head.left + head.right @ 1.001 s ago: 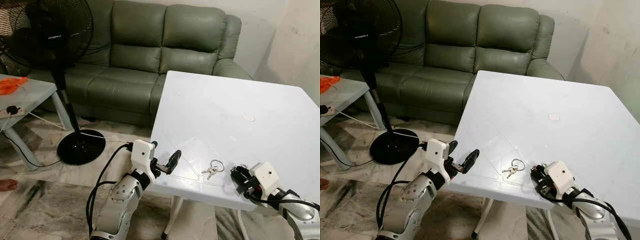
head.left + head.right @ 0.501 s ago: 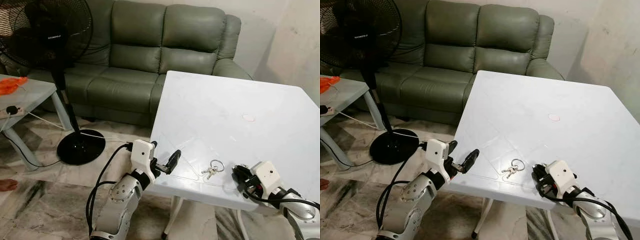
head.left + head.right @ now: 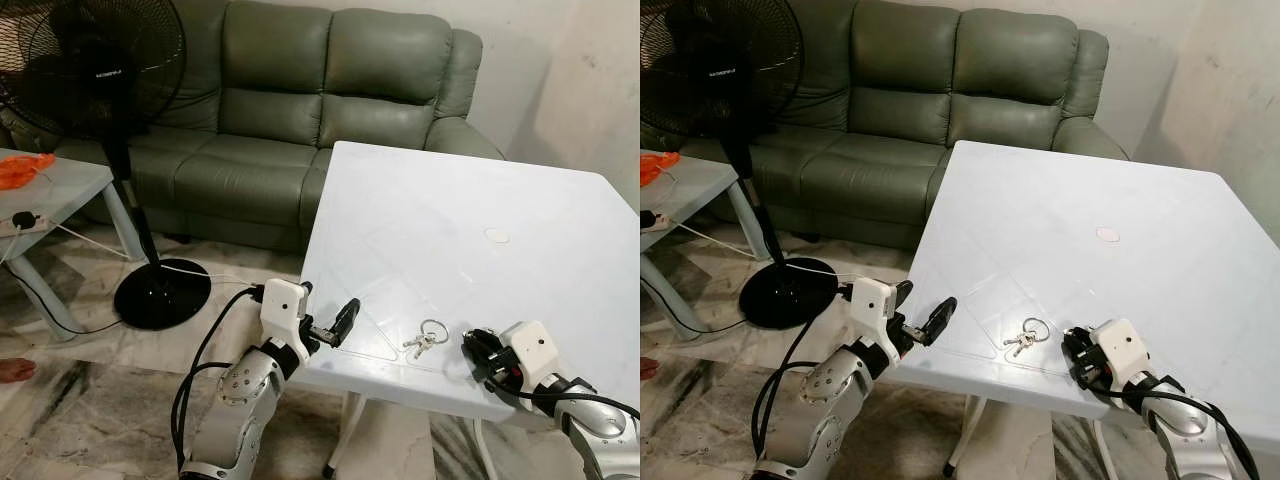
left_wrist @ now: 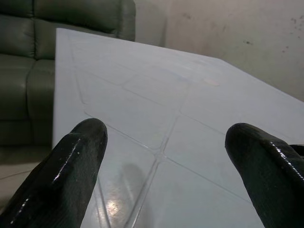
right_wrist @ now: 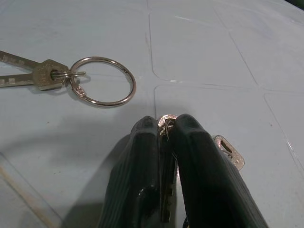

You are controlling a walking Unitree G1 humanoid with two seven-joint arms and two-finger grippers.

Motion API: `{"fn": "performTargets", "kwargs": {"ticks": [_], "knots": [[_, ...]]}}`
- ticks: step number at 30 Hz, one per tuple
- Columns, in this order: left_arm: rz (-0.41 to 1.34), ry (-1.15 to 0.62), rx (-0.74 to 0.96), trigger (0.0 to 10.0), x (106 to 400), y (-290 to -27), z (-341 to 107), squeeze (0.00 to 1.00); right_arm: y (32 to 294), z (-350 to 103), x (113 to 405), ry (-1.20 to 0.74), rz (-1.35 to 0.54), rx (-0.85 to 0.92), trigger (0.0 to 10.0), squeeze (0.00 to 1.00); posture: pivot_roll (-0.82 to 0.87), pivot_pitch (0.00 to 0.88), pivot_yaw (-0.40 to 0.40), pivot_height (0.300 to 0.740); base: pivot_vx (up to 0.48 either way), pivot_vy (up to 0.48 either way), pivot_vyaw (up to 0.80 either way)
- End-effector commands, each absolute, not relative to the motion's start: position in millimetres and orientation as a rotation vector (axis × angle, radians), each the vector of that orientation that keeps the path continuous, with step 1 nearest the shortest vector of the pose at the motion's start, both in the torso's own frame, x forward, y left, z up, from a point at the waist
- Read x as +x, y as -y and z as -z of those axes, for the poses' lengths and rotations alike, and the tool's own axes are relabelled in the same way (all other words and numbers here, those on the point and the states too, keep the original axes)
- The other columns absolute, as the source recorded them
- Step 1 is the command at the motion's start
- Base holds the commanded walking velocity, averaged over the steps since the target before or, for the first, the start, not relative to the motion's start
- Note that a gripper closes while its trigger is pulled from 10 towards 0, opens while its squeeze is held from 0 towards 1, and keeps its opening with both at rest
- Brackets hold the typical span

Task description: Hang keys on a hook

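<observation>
A bunch of keys on a large silver ring (image 3: 425, 338) lies on the white table (image 3: 450, 210) near its front edge, with the ring (image 5: 102, 80) flat and two keys pointing away from it. My right gripper (image 3: 472, 350) rests on the table just right of that bunch. Its fingers (image 5: 142, 156) are shut on a second small key set, with metal (image 5: 165, 124) pinched at the tips and one key (image 5: 230, 152) sticking out beside them. My left gripper (image 3: 345, 322) hovers open at the table's front left edge, holding nothing (image 4: 164, 142).
A green sofa (image 3: 300, 110) stands behind the table. A black standing fan (image 3: 110, 90) with its cable is on the left, beside a small side table (image 3: 50, 190) carrying an orange item and a power strip. Tiled floor lies below.
</observation>
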State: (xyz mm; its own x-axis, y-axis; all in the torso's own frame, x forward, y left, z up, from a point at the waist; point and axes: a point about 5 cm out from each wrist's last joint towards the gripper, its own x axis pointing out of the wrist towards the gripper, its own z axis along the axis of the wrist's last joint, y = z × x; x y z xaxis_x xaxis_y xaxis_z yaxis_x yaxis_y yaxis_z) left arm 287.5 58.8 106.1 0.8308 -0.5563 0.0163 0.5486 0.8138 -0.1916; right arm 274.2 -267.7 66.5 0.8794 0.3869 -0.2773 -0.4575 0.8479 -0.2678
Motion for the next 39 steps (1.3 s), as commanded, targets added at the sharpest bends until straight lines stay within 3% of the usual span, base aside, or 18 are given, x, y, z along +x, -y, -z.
{"fn": "performTargets", "kwargs": {"ticks": [1, 10, 25, 39], "knots": [[0.591, -0.027, -0.197, 10.0, 287.7, -56.1, -110.2, 0.0, 273.8, -70.4, 274.4, -0.217, -0.45, -0.318, 10.0, 0.0, -0.02, 0.033, -0.068, 0.74, 0.0, 0.0, 0.0], [0.593, -0.029, -0.199, 10.0, 286.9, -55.9, -110.0, 0.0, 278.7, -75.5, 274.3, -0.174, -0.411, -0.239, 10.0, 0.0, -0.02, 0.036, -0.063, 0.74, 0.0, 0.0, 0.0], [0.593, -0.027, -0.2, 10.0, 286.8, -55.8, -110.7, 0.0, 280.5, -72.1, 271.3, -0.199, -0.426, -0.264, 9.7, 0.0, -0.02, 0.039, -0.063, 0.74, 0.0, 0.0, 0.0], [0.588, -0.027, -0.208, 10.0, 286.7, -55.3, -111.0, 0.0, 281.9, -69.2, 271.0, -0.224, -0.422, -0.297, 10.0, 0.0, -0.02, 0.041, -0.068, 0.74, 0.0, 0.0, 0.0]]}}
